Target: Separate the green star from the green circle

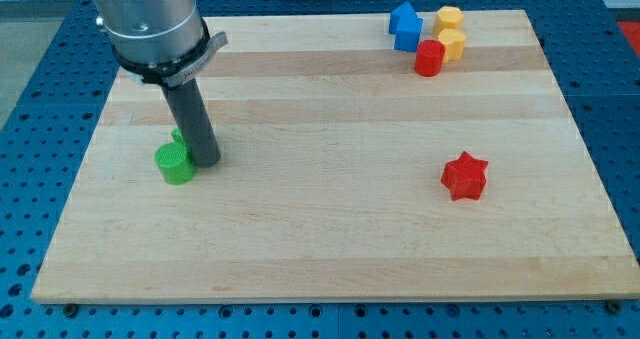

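Note:
The green circle [175, 163] lies on the wooden board [320, 239] at the view's left. The green star [180, 137] is just above it, touching it, and mostly hidden behind my rod. My tip [208, 163] rests on the board right beside the green circle, on its right, and just below the green star.
A red star [464, 176] lies at the view's right. At the view's top right sit two blue blocks [405, 26], two yellow blocks [449, 20] [453, 45] and a red cylinder [429, 58], close together. The board's left edge is near the green blocks.

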Controlling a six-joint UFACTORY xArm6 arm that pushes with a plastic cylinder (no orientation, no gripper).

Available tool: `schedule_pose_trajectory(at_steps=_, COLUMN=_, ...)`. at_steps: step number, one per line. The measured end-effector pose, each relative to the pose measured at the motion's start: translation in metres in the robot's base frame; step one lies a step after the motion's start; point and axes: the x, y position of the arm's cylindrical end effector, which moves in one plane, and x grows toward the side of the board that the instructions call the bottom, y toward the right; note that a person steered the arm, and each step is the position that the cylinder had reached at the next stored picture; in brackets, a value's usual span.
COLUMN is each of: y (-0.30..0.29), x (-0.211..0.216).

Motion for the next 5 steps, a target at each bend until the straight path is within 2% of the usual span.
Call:
schedule_pose_trajectory(at_steps=3, y=-0.027, x=-0.049)
schedule_pose_trajectory(at_steps=5, y=-0.028, x=-0.039)
